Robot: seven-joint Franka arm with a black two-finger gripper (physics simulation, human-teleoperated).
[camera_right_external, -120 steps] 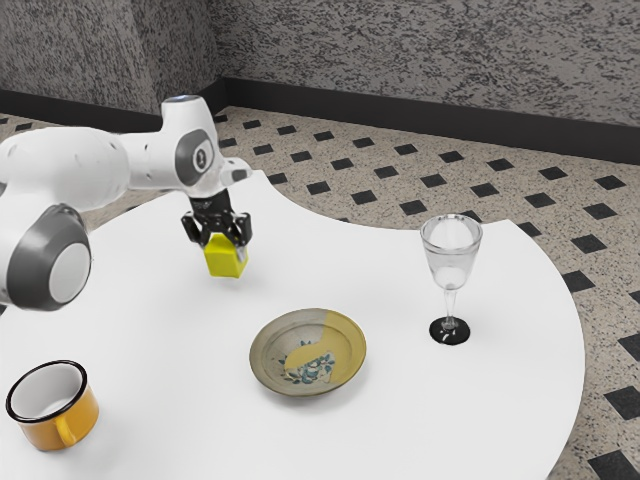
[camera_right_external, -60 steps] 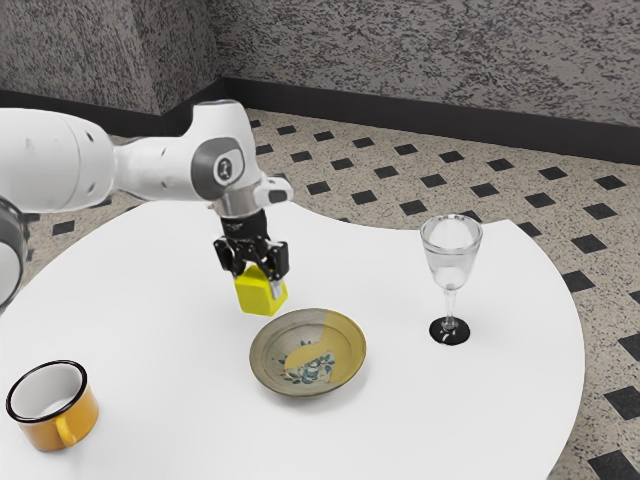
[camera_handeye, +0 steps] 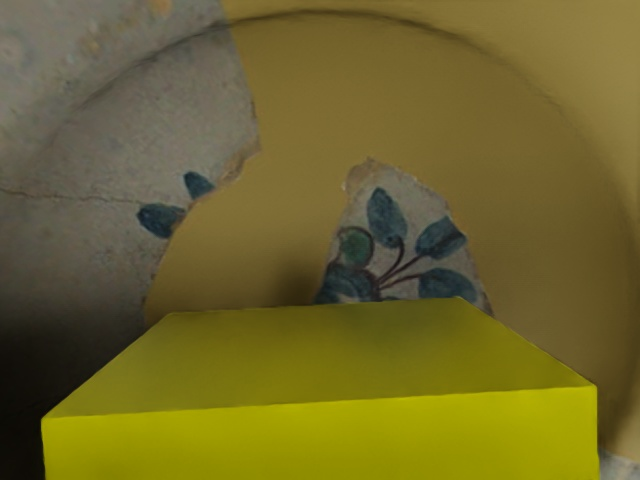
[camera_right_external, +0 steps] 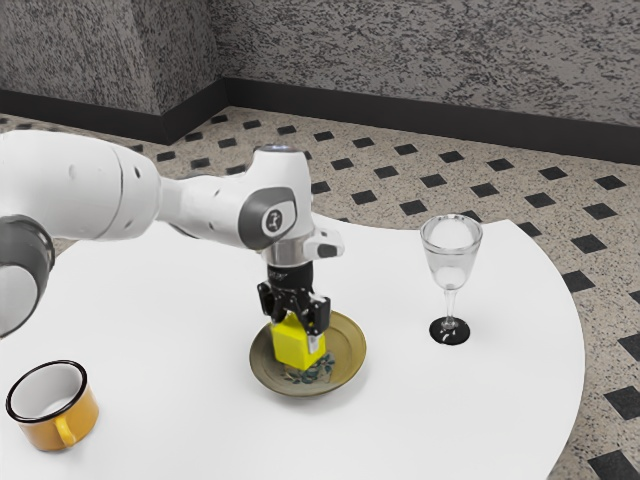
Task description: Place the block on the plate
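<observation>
while the bright yellow cube-shaped block [camera_right_external: 298, 348] was over the middle of the round, shallow grey-and-mustard ceramic plate [camera_right_external: 349, 351], the black two-finger gripper [camera_right_external: 297, 334] had it pinched, its fingers parted only by the block's width. the lifting and carrying looked done; whether the block touched the plate i could not tell, so perhaps a slight lowering, then release and retreat, were left. beyond, at the exterior view's right, stood a clear stemmed glass [camera_right_external: 451, 262]; at its near left, an orange, black-rimmed enamel mug [camera_right_external: 60, 415].
</observation>
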